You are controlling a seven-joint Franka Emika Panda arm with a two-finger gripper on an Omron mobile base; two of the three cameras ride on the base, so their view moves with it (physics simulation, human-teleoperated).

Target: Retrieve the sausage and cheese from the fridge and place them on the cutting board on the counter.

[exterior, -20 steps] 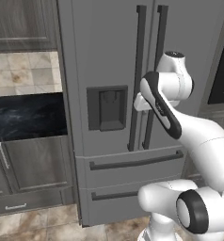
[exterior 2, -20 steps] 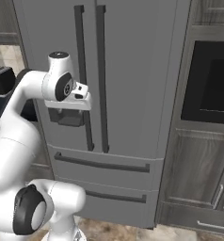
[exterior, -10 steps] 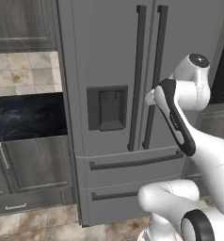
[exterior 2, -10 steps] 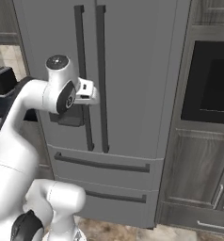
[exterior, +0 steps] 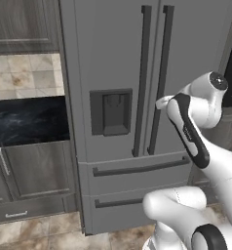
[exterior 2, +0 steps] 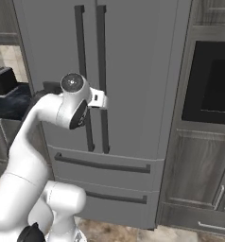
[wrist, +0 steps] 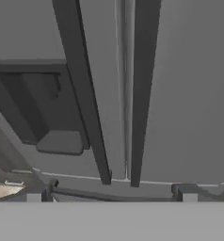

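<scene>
Fridge (exterior: pixel 137 97) shut, both doors closed, two dark vertical handles (exterior: pixel 154 83) side by side at centre seam; dispenser panel (exterior: pixel 110 112) left of handles, two drawers (exterior: pixel 132 185) below. Left base view: black worktop (exterior: pixel 28 122) left of fridge. Right base view: oven (exterior 2: pixel 211 80) right of fridge, dark appliance (exterior 2: pixel 2 79) on worktop to fridge's left. Hand view: jaws (wrist: pixel 111 197) spread wide, empty, facing handles' lower ends, apart from them.
</scene>
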